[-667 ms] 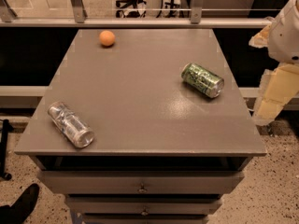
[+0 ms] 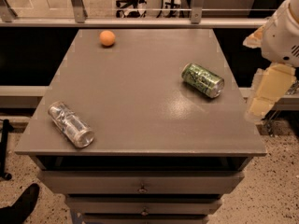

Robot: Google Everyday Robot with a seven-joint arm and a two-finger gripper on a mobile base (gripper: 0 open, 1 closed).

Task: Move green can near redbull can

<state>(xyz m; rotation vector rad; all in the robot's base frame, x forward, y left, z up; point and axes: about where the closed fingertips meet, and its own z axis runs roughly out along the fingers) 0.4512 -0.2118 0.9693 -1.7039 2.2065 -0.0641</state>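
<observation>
Grey and matte, the table (image 2: 140, 125) carries three things. The gripper (image 2: 264, 97) hangs just beyond its right edge, outside the tabletop, with its pale cream tip pointing down and slightly in towards the table. Whether the gripper is spread or pressed together cannot be told from this angle. Above it sits the white, rounded body of the arm (image 2: 285, 31).

The green can (image 2: 202, 80) is the nearest thing to the gripper. It lies on its side on the tabletop, to the left of the gripper in the view and apart from it, with a strip of bare table and the table's edge between them. One silver end faces the front right, towards the gripper's side; the other points to the back left.

The redbull can (image 2: 70, 124) also lies on its side, but well away from the gripper, across the width of the table near the front left corner. It lies at much the same slant as the green can, with one round end turned to the front right. The two cans are well apart.

An orange ball (image 2: 107, 38) rests far from the gripper, near the back left of the tabletop. Below the tabletop are drawers (image 2: 142, 185) with small knobs, and a dark shoe (image 2: 18, 206) shows on the speckled floor at the bottom left.
</observation>
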